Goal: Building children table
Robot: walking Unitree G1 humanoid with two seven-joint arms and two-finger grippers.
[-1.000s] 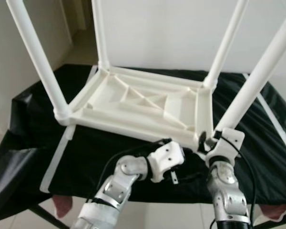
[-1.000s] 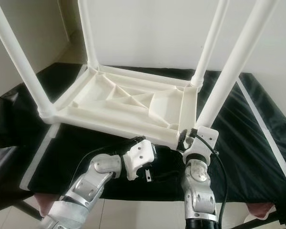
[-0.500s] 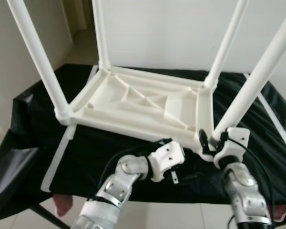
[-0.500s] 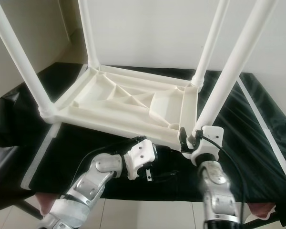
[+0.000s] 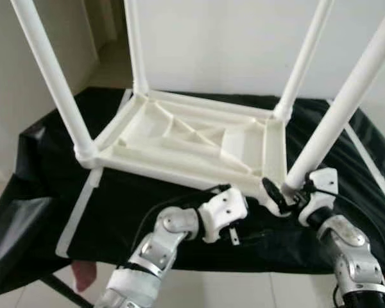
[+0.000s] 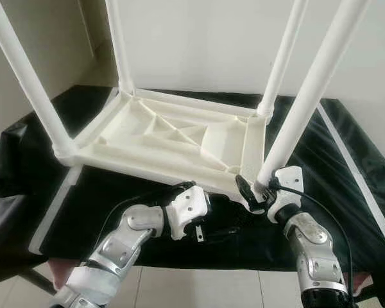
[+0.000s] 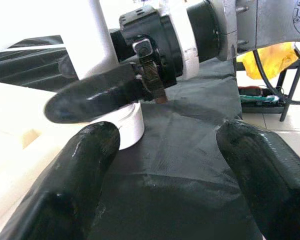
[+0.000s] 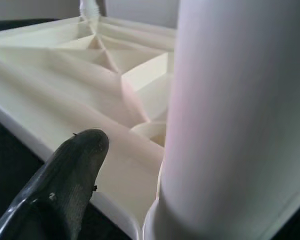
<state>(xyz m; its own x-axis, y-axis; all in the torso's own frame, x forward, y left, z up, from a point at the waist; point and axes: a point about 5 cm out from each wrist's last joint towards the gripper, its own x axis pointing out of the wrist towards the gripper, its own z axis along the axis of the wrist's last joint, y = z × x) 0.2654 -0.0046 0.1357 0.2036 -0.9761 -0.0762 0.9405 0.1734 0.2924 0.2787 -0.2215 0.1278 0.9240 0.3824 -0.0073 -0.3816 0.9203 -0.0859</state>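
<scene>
A white plastic children's table (image 5: 192,138) lies upside down on a black-covered worktable (image 5: 135,199), with its legs pointing up. My right gripper (image 5: 279,196) is at the base of the near right leg (image 5: 346,102) and open around it. One black finger (image 8: 75,165) crosses the front of the leg (image 8: 240,115); the other finger is hidden behind it. My left gripper (image 7: 165,145) is open just below the tabletop's near edge and holds nothing. It points at the right gripper (image 7: 95,97) and the leg's collar (image 7: 130,127).
White strips lie on the black cloth at the left (image 5: 83,205) and at the far right (image 5: 369,160). A white wall stands close behind. Past the worktable's right side, a yellow object (image 7: 270,55) and a black stand (image 7: 295,80) are on the tiled floor.
My right forearm has swung to the right around the near right leg, while its fingertips stayed at the leg's base. The left arm and the table have stayed put.
</scene>
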